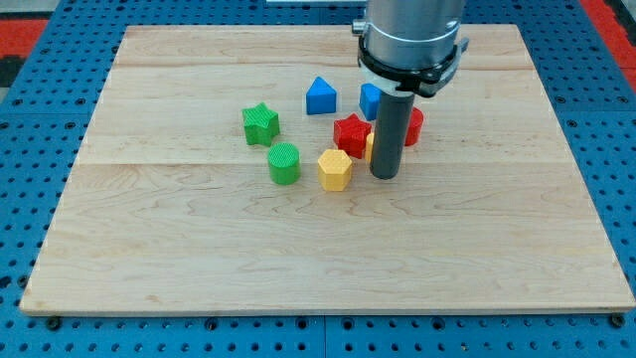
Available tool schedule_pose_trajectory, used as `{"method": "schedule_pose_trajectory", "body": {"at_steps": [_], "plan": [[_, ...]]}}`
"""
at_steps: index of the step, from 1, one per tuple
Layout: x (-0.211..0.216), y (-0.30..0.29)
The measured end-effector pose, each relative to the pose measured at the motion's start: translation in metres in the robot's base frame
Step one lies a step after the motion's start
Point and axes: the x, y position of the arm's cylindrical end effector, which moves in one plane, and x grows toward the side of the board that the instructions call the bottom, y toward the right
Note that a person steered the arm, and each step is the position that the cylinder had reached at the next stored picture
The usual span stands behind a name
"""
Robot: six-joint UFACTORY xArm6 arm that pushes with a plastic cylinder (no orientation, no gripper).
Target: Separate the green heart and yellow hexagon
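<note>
Camera view, looking down on a pale wooden board (199, 259) over a blue pegboard (30, 149); no jaws on this arm, only a dark rod, so nothing open, closed or gripped; my tip (385, 176) down on the board, just right of the yellow hexagon (335, 169), apart from it by a narrow gap; green heart (283, 163) just left of that hexagon, close but seemingly not touching; green star (260, 123) above-left of the heart; red star (351, 133) just above the hexagon, beside the rod; another yellow block (370, 146), a red block (413, 126) and a blue block (370, 99) partly hidden behind the rod, shapes unclear; blue triangle-roofed block (320, 96) toward the view's top.
</note>
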Motion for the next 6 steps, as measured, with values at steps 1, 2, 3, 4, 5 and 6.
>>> {"method": "schedule_pose_trajectory", "body": {"at_steps": [1,2,3,4,5,6], "plan": [[0.000,-0.021],[0.000,-0.063],[0.000,-0.104],[0.000,-0.138],[0.044,-0.152],[0.076,-0.154]]}}
